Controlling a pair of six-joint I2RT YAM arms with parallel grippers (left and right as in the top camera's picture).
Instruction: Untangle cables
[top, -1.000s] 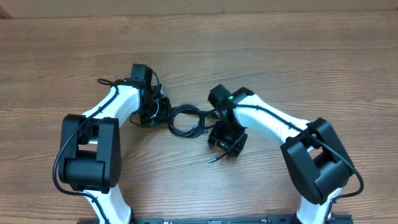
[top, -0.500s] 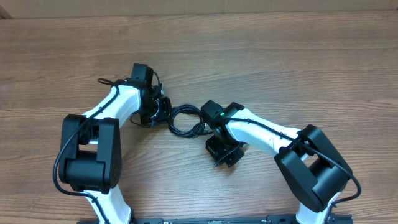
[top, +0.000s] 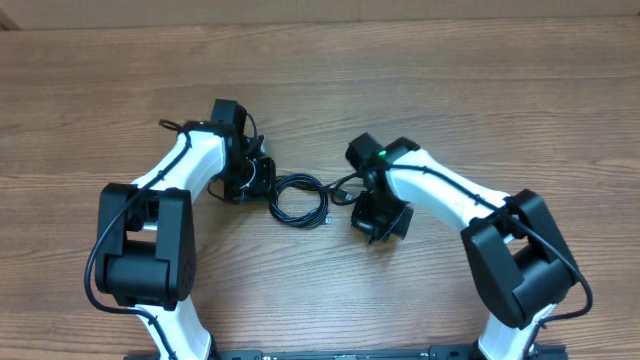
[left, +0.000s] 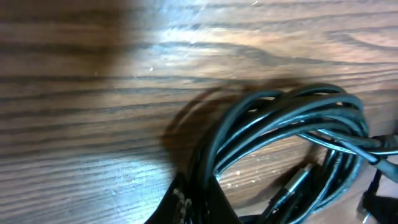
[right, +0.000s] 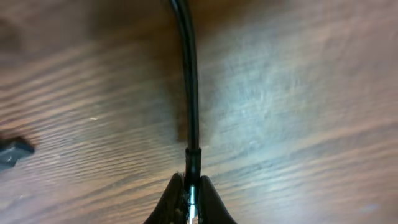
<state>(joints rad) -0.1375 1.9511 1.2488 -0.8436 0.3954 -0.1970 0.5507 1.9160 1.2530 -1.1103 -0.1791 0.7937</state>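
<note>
The left pincer (left: 198, 200) looks pinched shut on the left rim of the coiled cables (top: 298, 198), which lie on the bench (top: 420, 90) between the arms. One cord (right: 188, 74) leads right from the coil, straight into the right pincer (right: 188, 194), clamped on its plug.

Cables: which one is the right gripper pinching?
The lone straight cord, clamped at its plug end by the right gripper; the rest lie looped together in a coiled bundle.
</note>
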